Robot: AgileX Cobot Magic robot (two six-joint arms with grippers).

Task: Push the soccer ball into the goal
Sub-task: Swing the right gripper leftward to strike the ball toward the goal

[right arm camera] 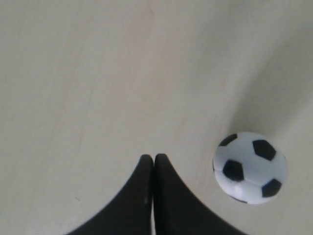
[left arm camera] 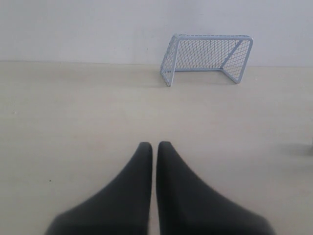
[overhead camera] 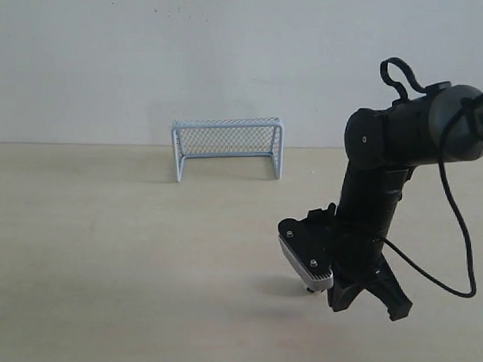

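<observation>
The soccer ball [right arm camera: 250, 167], white with black patches, lies on the pale table in the right wrist view. It sits just beside the tips of my right gripper [right arm camera: 154, 157], apart from them. That gripper is shut with nothing in it. In the exterior view the right gripper [overhead camera: 368, 301] hangs low over the table at the front right, and the ball is hidden behind that arm. The goal [overhead camera: 228, 122] stands upright at the back near the wall, its mouth facing forward. My left gripper [left arm camera: 154, 145] is shut and empty, with the goal [left arm camera: 210, 36] well ahead of it.
A pale wooden table [overhead camera: 104, 248] runs back to a plain white wall [overhead camera: 230, 45]. The right arm's black cable [overhead camera: 454, 228] loops out beside its wrist. Nothing else lies on the table in these views.
</observation>
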